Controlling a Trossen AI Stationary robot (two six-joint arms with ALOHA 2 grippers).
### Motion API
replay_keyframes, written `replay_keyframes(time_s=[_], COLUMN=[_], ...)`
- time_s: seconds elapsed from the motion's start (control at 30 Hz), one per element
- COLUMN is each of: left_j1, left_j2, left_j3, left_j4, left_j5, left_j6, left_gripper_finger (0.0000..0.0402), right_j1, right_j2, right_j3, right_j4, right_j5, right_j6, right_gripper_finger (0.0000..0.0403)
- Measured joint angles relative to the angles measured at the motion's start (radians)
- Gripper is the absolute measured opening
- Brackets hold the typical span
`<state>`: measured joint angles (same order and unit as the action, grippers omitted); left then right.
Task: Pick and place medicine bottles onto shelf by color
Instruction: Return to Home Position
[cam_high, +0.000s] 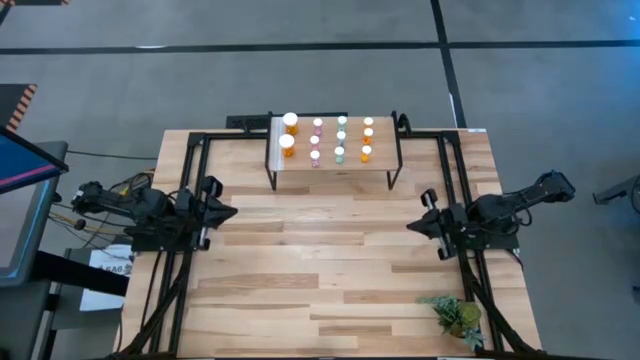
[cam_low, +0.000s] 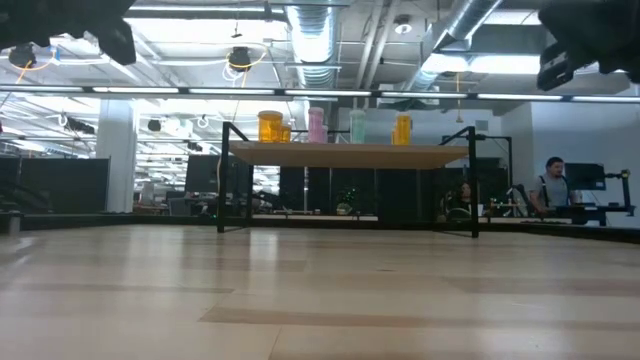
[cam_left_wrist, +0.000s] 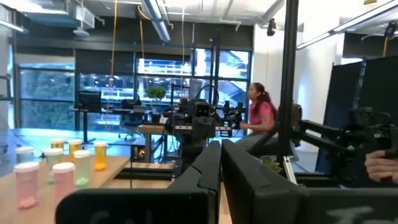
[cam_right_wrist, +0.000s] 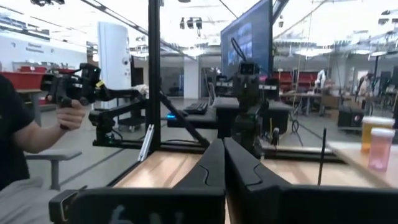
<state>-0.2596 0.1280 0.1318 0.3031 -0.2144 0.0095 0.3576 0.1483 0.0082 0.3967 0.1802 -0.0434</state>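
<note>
Pale planked wood, smooth with a soft sheen, across the table. Similar light wood, more matt, on the shelf, with thin black metal legs. Translucent coloured plastic for the bottles, under opaque white caps. Dark, smooth, matt plastic by the look on the left gripper and right gripper. Grey, dull concrete for the floor.

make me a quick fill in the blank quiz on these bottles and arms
The shelf holds ____ wide orange bottles with big white lids.
Beside them stands a row of ____ bottles, then teal bottles, then small orange bottles.
The plant sits on the table on the ____ arm's side.
The left gripper and the right gripper are shut and hold ____.
Missing words: two; pink; right; nothing.
</note>
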Motion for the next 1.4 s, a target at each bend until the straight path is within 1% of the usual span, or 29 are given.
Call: replay_keyframes(time_s=[0.07, 0.17, 0.3, 0.37, 0.43, 0.57, 0.7, 0.77, 0.83, 0.97, 1.07, 1.2, 1.4], left_j1=[0.0, 0.0, 0.0, 0.0, 0.0, 0.0, -0.001, 0.0, 0.0, 0.0, 0.0, 0.0, 0.0], left_j2=[0.0, 0.0, 0.0, 0.0, 0.0, -0.016, -0.051, -0.087, -0.128, -0.124, -0.126, -0.126, -0.125], left_j3=[-0.007, -0.048, -0.12, -0.12, -0.12, -0.121, -0.121, -0.119, -0.108, -0.1, -0.11, -0.121, -0.122], left_j4=[0.0, 0.008, 0.01, -0.005, 0.006, 0.063, 0.064, 0.082, 0.05, 0.024, -0.041, -0.061, -0.149], left_j5=[0.011, 0.024, 0.002, -0.009, -0.008, 0.095, 0.129, 0.169, 0.214, 0.201, 0.149, 0.146, 0.15], left_j6=[-0.021, -0.07, -0.146, -0.168, -0.175, -0.142, -0.138, -0.146, -0.128, -0.109, -0.105, -0.102, -0.099], left_gripper_finger=[0.0001, 0.0, 0.0, 0.0, 0.0, 0.0, 0.0, 0.0, 0.0, 0.0, 0.0, 0.0, 0.0], right_j1=[0.0, 0.0, 0.0, 0.0, 0.0, 0.0, -0.001, -0.003, -0.01, -0.031, -0.048, -0.06, -0.062], right_j2=[0.0, 0.001, 0.001, 0.001, 0.001, 0.001, 0.001, 0.001, 0.001, 0.003, 0.008, 0.009, 0.009], right_j3=[0.0, 0.0, 0.0, -0.001, -0.001, -0.001, -0.001, -0.002, -0.002, -0.002, -0.002, -0.002, -0.002], right_j4=[-0.016, -0.059, -0.094, -0.111, -0.147, -0.186, -0.222, -0.238, -0.247, -0.281, -0.302, -0.319, -0.326], right_j5=[0.0, 0.0, 0.001, 0.005, 0.04, 0.114, 0.127, 0.147, 0.166, 0.17, 0.169, 0.168, 0.166], right_j6=[0.025, 0.068, 0.104, 0.107, 0.107, 0.127, 0.156, 0.174, 0.176, 0.183, 0.223, 0.281, 0.287], right_gripper_finger=[0.0006, 0.0004, 0.0009, 0.001, 0.0009, 0.0004, 0.0005, 0.0007, 0.0007, 0.0009, 0.0015, 0.0025, 0.0031])
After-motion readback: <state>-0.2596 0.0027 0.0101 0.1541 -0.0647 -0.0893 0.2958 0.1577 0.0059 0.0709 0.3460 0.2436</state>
